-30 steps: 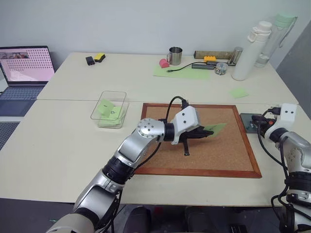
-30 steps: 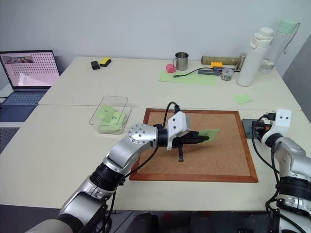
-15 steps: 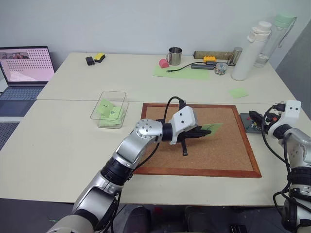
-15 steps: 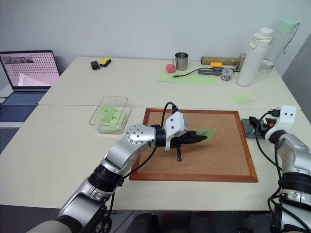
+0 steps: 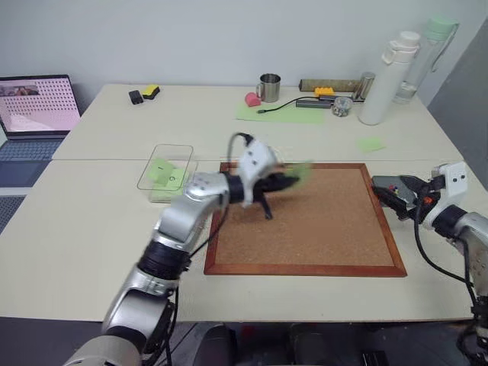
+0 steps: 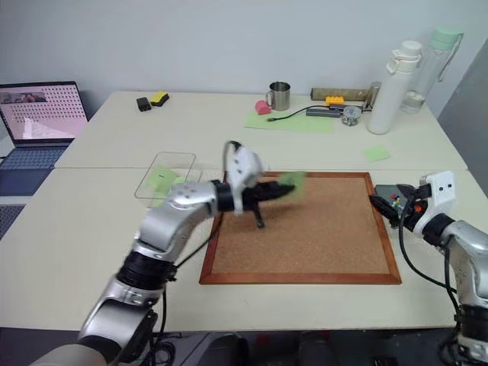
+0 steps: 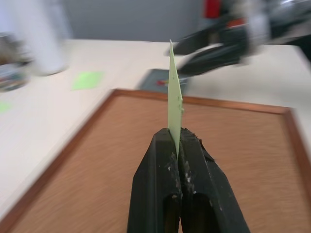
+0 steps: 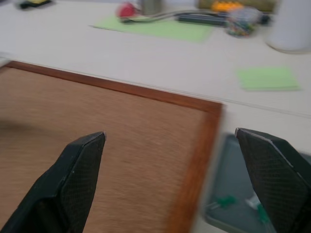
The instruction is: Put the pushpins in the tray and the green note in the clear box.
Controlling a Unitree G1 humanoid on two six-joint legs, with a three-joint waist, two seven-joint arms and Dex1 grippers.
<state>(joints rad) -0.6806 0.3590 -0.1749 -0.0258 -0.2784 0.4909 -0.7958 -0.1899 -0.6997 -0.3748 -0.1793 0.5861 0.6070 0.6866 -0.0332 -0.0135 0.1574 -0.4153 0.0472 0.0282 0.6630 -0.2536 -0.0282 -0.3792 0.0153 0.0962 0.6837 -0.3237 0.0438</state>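
Left gripper [image 7: 176, 145]: jaws closed on 1 edge of the green note [image 7: 174, 92], held upright over the corkboard [image 5: 320, 229], with the clear box [image 5: 166, 172] off the board's far-left corner. Right gripper [image 8: 175, 160]: jaws wide open, empty, over the tray [image 8: 243, 194] beside the board's right edge. Risk, as a judgement: the thin note may flutter, bend or slip from the narrow pinch in transit, or catch the box wall. Other green notes [image 5: 162, 169] already lie in the box; a plain green note [image 5: 372, 144], bottle [image 5: 381, 76] and mug [image 5: 268, 87] sit toward the desk's far edge, clear of the path.
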